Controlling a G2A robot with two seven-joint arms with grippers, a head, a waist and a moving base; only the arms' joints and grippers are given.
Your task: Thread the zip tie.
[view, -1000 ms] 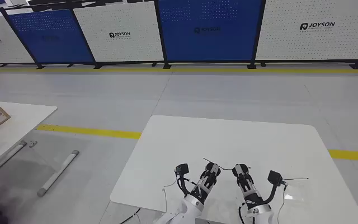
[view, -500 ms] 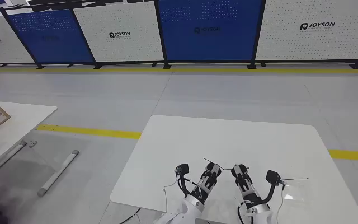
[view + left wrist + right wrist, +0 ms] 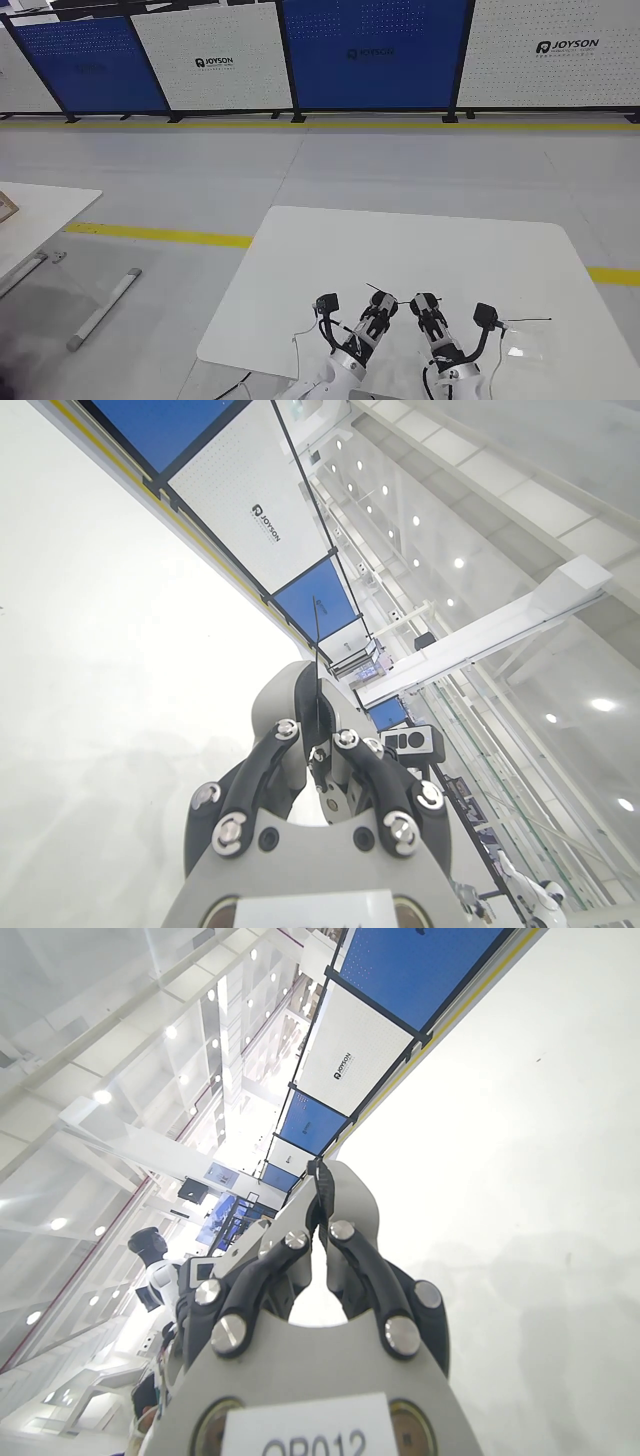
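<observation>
Near the front edge of the white table (image 3: 400, 250), my two grippers stand close together, tips facing. The left gripper (image 3: 384, 301) (image 3: 316, 682) is shut on a thin black zip tie (image 3: 315, 625), whose narrow tail sticks out past the fingertips. The right gripper (image 3: 422, 302) (image 3: 320, 1188) is shut on the zip tie's other end, with the small black head (image 3: 315, 1167) poking out at its tips. In the top view the zip tie (image 3: 378, 291) shows as a fine dark line running from the left gripper towards the right one.
A second black zip tie (image 3: 530, 320) lies on the table right of the right arm, next to a clear plastic bag (image 3: 522, 350). Another white table (image 3: 40, 210) stands far left across the floor. Blue and white panels line the back.
Both grippers have drifted a little towards each other, narrowing the gap between their tips. Each keeps its hold on the zip tie.
</observation>
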